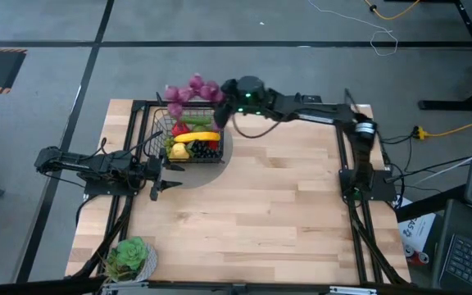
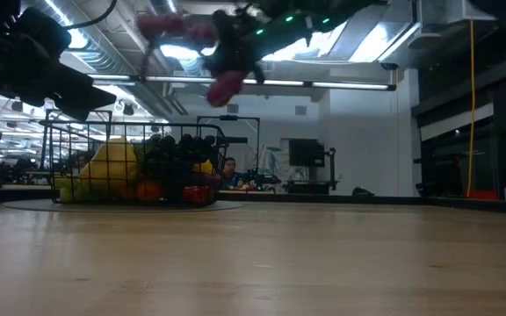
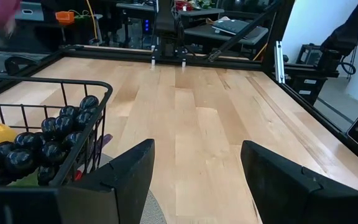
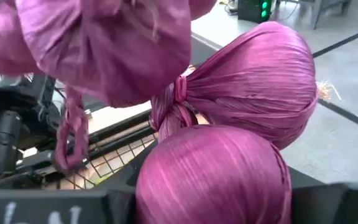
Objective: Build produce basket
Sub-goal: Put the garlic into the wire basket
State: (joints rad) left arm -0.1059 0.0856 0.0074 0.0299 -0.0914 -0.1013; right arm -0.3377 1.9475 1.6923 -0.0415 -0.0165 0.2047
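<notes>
The black wire basket (image 1: 161, 123) stands on a grey round mat at the table's far left. It holds produce: a banana (image 1: 201, 137), a red pepper (image 1: 180, 129), dark grapes (image 1: 206, 150) and a yellow pear. A purple bunch (image 1: 191, 92) of raffia-wrapped bulbs hangs in the air over the basket's far edge, with my right gripper (image 1: 224, 92) shut on it. In the low view the bunch (image 2: 191, 35) is well above the basket (image 2: 134, 167). My left gripper (image 3: 197, 180) waits open, level, just near of the basket. My right gripper holds the purple bunch by one of its bulbs (image 4: 210, 180), which fills the space between the fingers and hides them. The fingers come from the table's right, slanting slightly down. The bunch is lifted clear, and its other bulbs (image 4: 253, 93) stick out and dangle beyond the fingertips.
A green potted plant (image 1: 129, 256) sits at the table's near left corner. Black frame rails (image 1: 351, 164) run along the table's sides. Bare wood (image 1: 269, 188) spreads over the middle and right of the table.
</notes>
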